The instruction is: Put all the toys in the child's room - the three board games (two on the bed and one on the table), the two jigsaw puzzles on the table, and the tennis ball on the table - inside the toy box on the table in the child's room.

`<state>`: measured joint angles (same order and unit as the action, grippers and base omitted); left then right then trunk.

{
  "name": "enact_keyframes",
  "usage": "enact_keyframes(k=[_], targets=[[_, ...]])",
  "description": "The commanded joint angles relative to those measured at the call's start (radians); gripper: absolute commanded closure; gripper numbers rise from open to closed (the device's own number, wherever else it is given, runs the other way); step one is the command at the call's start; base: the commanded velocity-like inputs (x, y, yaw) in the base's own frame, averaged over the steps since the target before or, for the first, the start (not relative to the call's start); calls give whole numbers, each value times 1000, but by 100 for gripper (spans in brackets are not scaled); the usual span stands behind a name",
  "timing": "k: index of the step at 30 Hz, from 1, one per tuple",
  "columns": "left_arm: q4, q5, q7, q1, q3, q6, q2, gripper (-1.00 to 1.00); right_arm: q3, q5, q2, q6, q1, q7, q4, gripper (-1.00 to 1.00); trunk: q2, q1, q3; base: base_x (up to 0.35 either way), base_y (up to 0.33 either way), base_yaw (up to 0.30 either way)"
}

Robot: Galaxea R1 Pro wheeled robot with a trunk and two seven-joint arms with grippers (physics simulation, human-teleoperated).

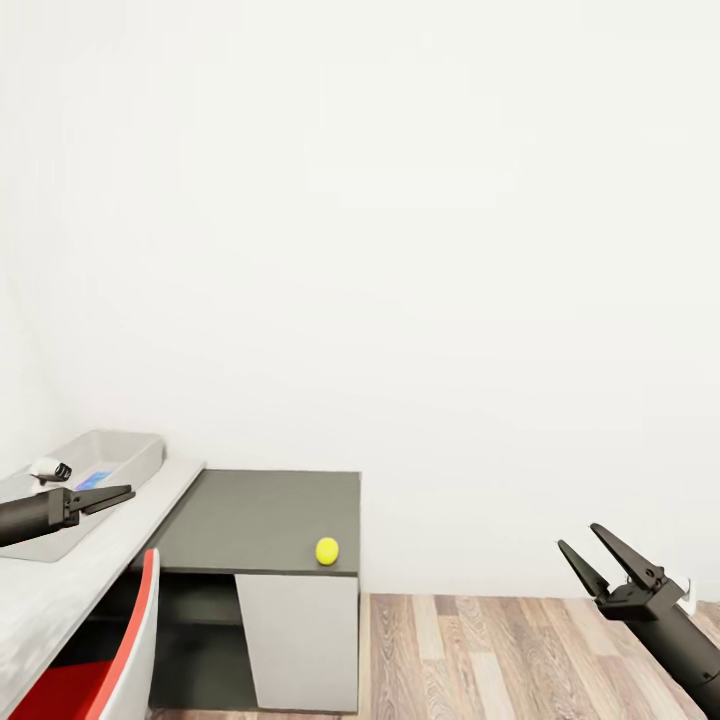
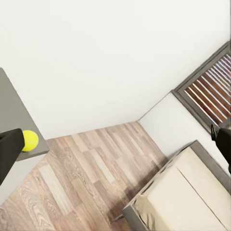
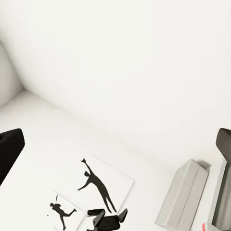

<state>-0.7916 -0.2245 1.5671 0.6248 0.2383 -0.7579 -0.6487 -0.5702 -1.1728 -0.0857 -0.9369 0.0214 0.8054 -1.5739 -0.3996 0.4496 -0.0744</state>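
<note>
The tennis ball [image 1: 327, 550] lies near the front right corner of the table's dark grey section [image 1: 260, 520]; it also shows past one left finger as a yellow-green ball [image 2: 30, 140]. The light grey toy box [image 1: 110, 455] stands on the pale top at the left, with a blue patch [image 1: 94, 480] inside; I cannot tell which game or puzzle it is. The rest of the board games and jigsaw puzzles are out of view. My left gripper [image 1: 125, 496] hovers open by the box's front rim, well left of the ball. My right gripper [image 1: 580, 537] hangs open over the floor, far right of the table.
A red chair [image 1: 95, 665] is tucked under the table at the lower left. Wood plank floor [image 1: 520, 650] spreads right of the white cabinet [image 1: 300, 640]. The bed [image 2: 192, 197] and a slatted window [image 2: 207, 91] lie beyond. Black silhouette prints [image 3: 98, 185] hang on the wall.
</note>
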Motion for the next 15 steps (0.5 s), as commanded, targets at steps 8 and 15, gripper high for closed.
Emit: enact_keyframes(k=[8,15], targets=[[0,-1,4,0,0,-11,0,-100,-2,-1,1,-4,0,1,0,-100,0,0,-6,0,0,-96],[0,0,4,0,0,-11,0,-100,-1,-1,-3,-5,0,1,0,-100,0,0,-6,0,0,-122]])
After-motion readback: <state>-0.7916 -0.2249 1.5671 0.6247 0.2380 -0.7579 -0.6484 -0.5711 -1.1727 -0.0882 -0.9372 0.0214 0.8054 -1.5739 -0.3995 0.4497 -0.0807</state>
